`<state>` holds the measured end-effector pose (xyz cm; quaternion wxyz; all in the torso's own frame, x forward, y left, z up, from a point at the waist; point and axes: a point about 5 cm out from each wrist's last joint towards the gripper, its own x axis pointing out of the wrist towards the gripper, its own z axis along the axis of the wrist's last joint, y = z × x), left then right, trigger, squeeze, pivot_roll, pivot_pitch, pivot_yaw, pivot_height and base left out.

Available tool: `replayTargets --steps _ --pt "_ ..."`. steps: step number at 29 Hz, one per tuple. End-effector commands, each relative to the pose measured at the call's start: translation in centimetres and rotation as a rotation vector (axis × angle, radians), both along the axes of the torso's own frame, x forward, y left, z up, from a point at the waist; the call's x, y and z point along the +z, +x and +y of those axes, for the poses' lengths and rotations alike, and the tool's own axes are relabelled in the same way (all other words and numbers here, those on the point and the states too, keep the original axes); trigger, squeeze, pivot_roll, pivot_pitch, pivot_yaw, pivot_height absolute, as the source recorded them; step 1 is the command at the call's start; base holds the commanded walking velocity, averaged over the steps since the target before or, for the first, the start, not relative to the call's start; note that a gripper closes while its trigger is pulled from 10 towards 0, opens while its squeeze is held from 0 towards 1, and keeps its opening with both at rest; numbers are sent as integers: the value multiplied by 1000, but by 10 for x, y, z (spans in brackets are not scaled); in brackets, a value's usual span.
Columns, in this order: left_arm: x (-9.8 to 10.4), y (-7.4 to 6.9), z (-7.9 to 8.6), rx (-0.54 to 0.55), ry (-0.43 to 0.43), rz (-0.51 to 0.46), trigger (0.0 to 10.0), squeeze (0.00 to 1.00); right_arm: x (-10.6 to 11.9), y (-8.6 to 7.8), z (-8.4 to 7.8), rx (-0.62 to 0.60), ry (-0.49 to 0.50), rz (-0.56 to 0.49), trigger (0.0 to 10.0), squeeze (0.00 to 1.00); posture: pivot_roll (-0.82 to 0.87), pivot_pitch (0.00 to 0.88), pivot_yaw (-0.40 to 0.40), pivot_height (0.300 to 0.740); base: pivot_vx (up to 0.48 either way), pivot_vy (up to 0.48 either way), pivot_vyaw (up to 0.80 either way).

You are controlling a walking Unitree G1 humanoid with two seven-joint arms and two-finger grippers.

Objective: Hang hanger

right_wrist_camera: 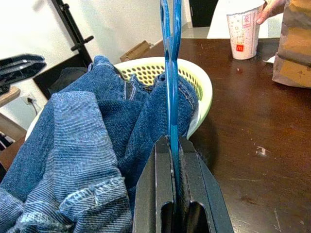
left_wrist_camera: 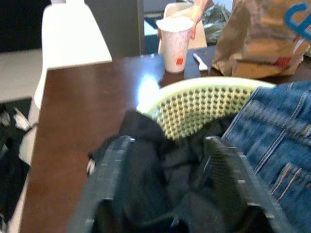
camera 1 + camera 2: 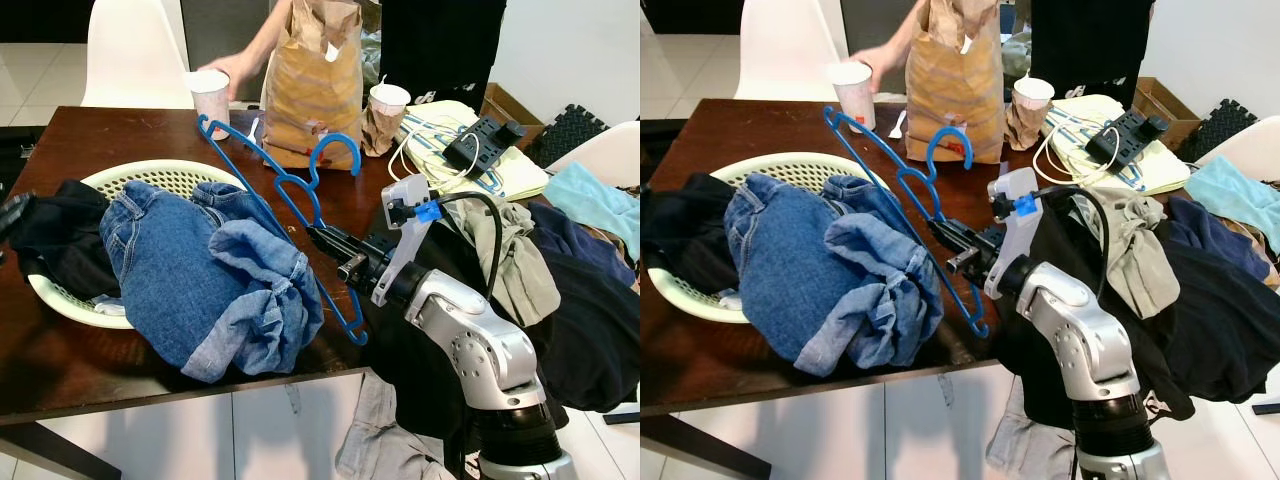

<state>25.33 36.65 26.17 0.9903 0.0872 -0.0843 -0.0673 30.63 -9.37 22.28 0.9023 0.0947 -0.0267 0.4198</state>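
- Two fingers of the right end effector [image 3: 330, 250] are pinching the blue hanger [image 3: 290, 195], holding it tilted above the jeans [image 3: 200, 270] spilling from the basket [image 3: 165, 178] on the worktop [image 3: 110, 135].
- The left end effector [image 2: 170, 189] is hovering spread over dark cloth [image 2: 146, 141] at the basket's edge.
- A person's hand [image 3: 222, 68] is touching a cup [image 3: 208, 95].

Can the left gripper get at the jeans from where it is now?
Probably yes: the left gripper, open over dark clothing at the basket, has the jeans right beside it, nothing between.
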Motion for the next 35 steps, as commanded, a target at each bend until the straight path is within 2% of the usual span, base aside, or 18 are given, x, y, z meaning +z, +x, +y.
replayTargets --steps 1,5,8,11,12,13,14,16,18,24,30,35 --pt "-4 1 1 -5 15 18 10000 1000 2 -2 -3 2 -4 -5 10000 0 -89 180 -115 740 0 0 0" --pt "-12 5 0 -27 -2 29 10000 1000 3 -4 -4 5 -12 -6 10000 0 -99 185 -118 740 0 0 0" --pt "-16 11 -11 -144 -32 13 10000 1000 4 -6 -7 3 -21 -4 10000 0 -119 196 -126 740 0 0 0" --pt "-16 12 -13 -172 -38 8 10000 1000 4 -7 -8 3 -24 -4 10000 0 -119 196 -126 740 0 0 0" --pt "-17 14 -20 -232 -35 14 10000 369 5 -7 -8 3 -27 -4 10000 0 -129 201 -129 740 0 0 0" --pt "-17 16 -28 -300 -36 27 10000 0 6 -8 -9 2 -29 -5 10000 0 -134 203 -130 740 0 0 0" --pt "-17 16 -28 -300 -36 27 10000 0 6 -8 -9 2 -29 -5 10000 0 -134 203 -130 740 0 0 0" --pt "-21 18 -43 -425 -25 71 10000 0 8 -8 -11 -3 -35 -7 10000 0 -144 210 -127 740 0 0 0" --pt "-28 20 -49 -488 4 129 10000 0 9 -9 -16 -15 -49 -11 10000 0 -155 217 -125 740 0 0 0" --pt "-28 24 -39 -459 38 150 10000 0 12 -9 -27 -39 -71 -15 10000 0 -178 224 -125 740 0 0 0" --pt "-22 26 -31 -417 40 131 10000 0 13 -9 -27 -41 -73 -14 10000 0 -176 228 -127 740 0 0 0" --pt "-21 26 -38 -467 11 121 10000 0 13 -9 -23 -34 -71 -10 10000 0 -170 225 -131 740 0 0 0"
